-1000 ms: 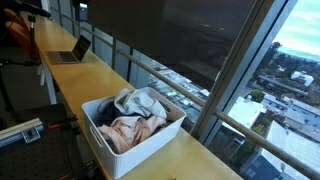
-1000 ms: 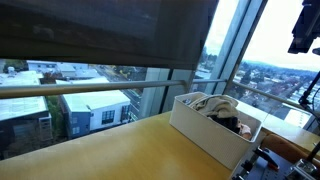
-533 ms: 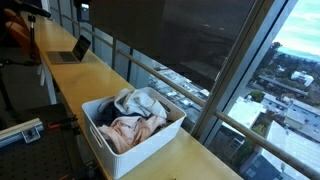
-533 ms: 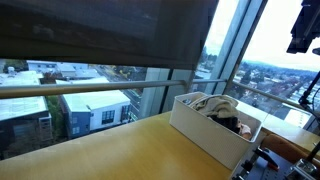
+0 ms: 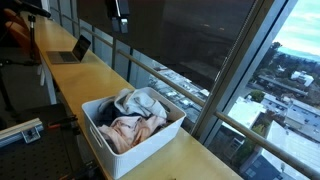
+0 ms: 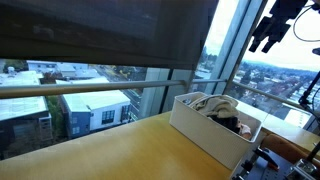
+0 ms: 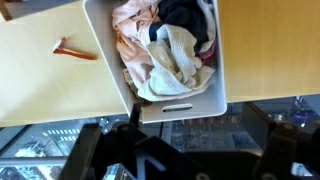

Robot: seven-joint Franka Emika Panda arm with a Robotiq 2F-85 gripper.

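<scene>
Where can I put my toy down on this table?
The bare counter between the laptop and the white bin is free, so is most of the wood on the bin's other side. The bin is crammed with clothes; an orange thing lies near it.

A long wooden counter (image 5: 100,75) ran along the window wall, its pale top showing in both exterior views (image 6: 120,150) and in the wrist view (image 7: 40,80). A white bin (image 5: 105,150) stood on it near one end, close to the window-side edge and slightly askew to it, and is also seen in an exterior view (image 6: 200,135) and the wrist view (image 7: 180,108). A laptop (image 5: 72,52) sat open well apart from the bin at the far end, and a small orange object (image 7: 75,50) lay flat on the wood just beside the bin.
</scene>
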